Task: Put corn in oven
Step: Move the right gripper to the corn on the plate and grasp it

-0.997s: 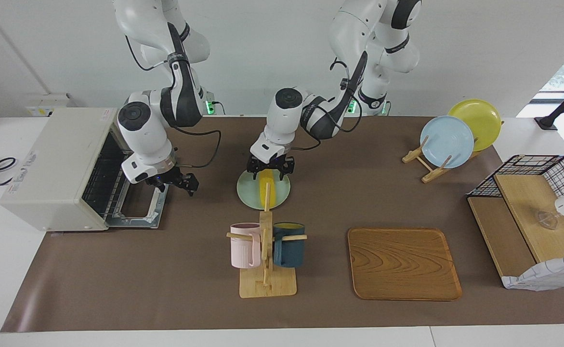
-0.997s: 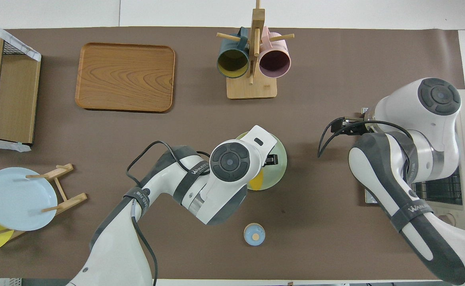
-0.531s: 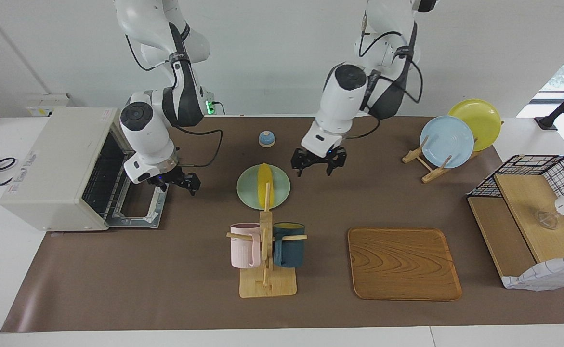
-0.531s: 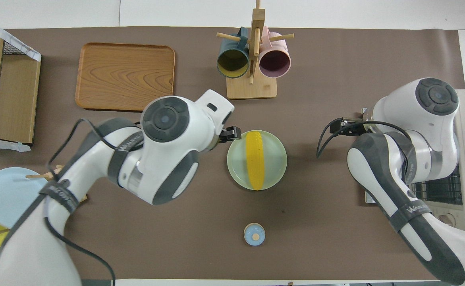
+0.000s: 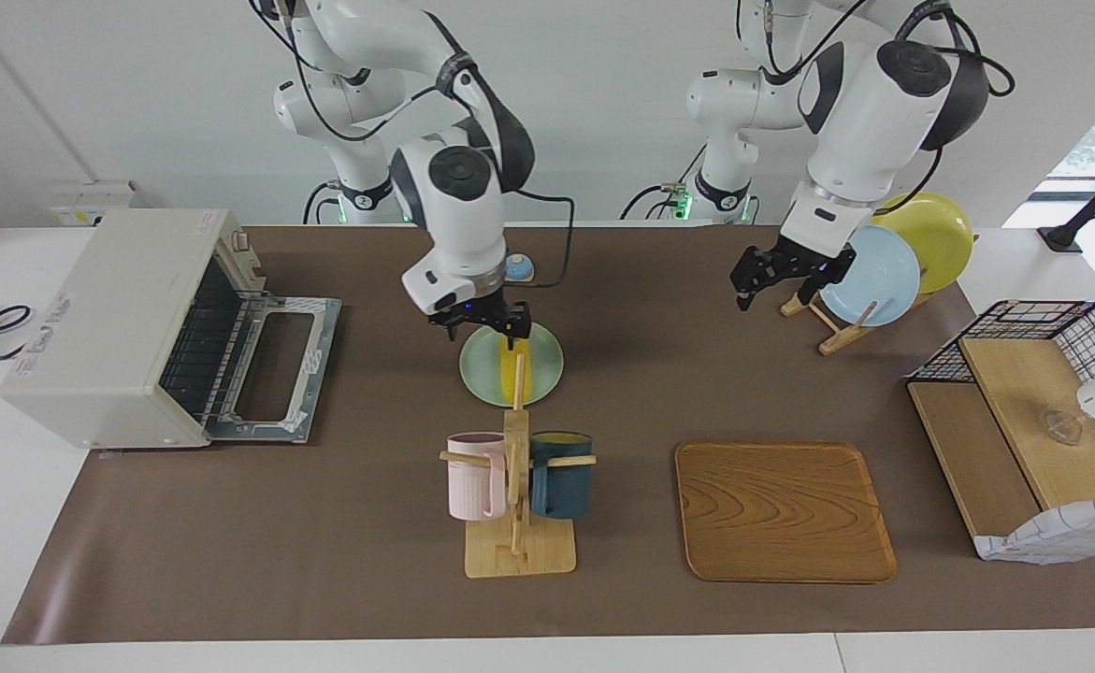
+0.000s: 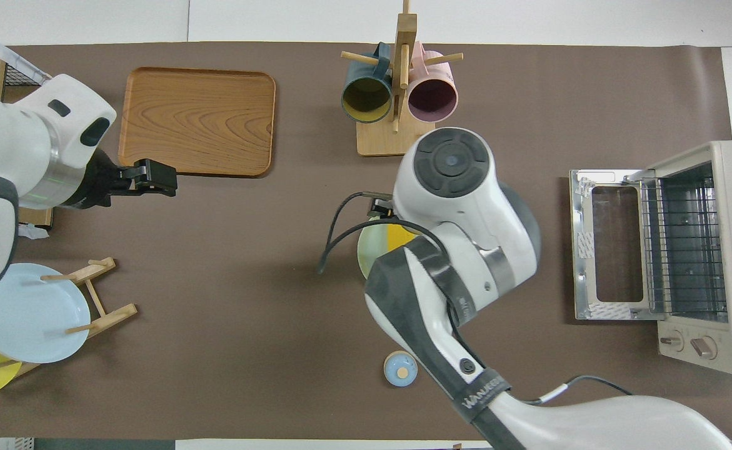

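The right gripper (image 5: 480, 324) hung at frame center with fingers spread wide, just above the corn (image 5: 514, 370) lying on the mint-green plate (image 5: 540, 373). The left gripper (image 5: 784, 271), fingers also wide, was moving at upper right; the oven (image 5: 126, 322) stood open at mid-left.

Table cover (image 5: 323, 523) is plain brown. Corn (image 5: 515, 370) is bright yellow, on a mint-green plate (image 5: 483, 370). Oven (image 5: 108, 318) is off-white with a silvery door frame (image 6: 609, 244). One pink mug (image 5: 475, 475), one dark teal mug (image 5: 561, 474) that's yellowish inside, both on a pale wood rack (image 5: 516, 523). Wooden tray (image 5: 781, 509) has a strong swirly grain. Light blue plate (image 5: 874, 274), yellow plate (image 5: 930, 234). Black wire basket (image 5: 1052, 322) with a checked white cloth (image 5: 1052, 537). Arms are white and dark grey.
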Controlling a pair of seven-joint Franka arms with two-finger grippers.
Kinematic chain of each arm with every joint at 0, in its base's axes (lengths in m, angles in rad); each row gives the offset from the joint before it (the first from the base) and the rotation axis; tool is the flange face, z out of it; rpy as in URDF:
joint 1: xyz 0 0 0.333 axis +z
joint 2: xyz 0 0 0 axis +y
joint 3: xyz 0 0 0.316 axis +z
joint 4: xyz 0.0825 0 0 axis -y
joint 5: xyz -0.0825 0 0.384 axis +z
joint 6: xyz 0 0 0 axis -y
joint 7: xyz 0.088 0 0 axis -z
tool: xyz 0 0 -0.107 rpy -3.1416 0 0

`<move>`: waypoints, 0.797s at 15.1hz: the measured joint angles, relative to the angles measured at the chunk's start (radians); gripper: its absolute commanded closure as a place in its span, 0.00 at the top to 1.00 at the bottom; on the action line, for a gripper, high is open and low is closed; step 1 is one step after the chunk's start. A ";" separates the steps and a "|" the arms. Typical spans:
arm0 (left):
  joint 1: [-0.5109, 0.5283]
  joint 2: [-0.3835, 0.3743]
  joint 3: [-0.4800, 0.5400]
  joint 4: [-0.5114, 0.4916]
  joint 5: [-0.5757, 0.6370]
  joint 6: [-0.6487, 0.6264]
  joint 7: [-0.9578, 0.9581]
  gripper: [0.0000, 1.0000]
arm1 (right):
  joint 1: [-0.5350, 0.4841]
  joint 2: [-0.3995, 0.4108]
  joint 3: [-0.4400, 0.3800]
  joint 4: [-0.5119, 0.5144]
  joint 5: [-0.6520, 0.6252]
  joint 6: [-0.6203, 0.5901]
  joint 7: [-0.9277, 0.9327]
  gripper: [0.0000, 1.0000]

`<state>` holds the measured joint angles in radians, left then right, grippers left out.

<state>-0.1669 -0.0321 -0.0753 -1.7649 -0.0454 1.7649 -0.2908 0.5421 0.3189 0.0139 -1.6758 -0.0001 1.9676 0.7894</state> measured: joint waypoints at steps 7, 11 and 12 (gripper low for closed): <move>0.011 -0.067 -0.013 0.017 0.021 -0.193 0.011 1.00 | 0.153 0.190 0.000 0.060 -0.090 0.100 0.151 1.00; 0.010 -0.067 -0.020 0.018 0.021 -0.194 0.011 1.00 | 0.162 0.173 0.000 -0.022 -0.090 0.182 0.153 0.67; 0.010 -0.067 -0.020 0.019 0.021 -0.194 0.011 1.00 | 0.165 0.168 0.000 -0.039 -0.090 0.187 0.153 0.55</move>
<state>-0.1567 -0.0990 -0.0949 -1.7457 -0.0240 1.5711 -0.2797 0.7073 0.4866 0.0140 -1.7145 -0.0899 2.1544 0.9422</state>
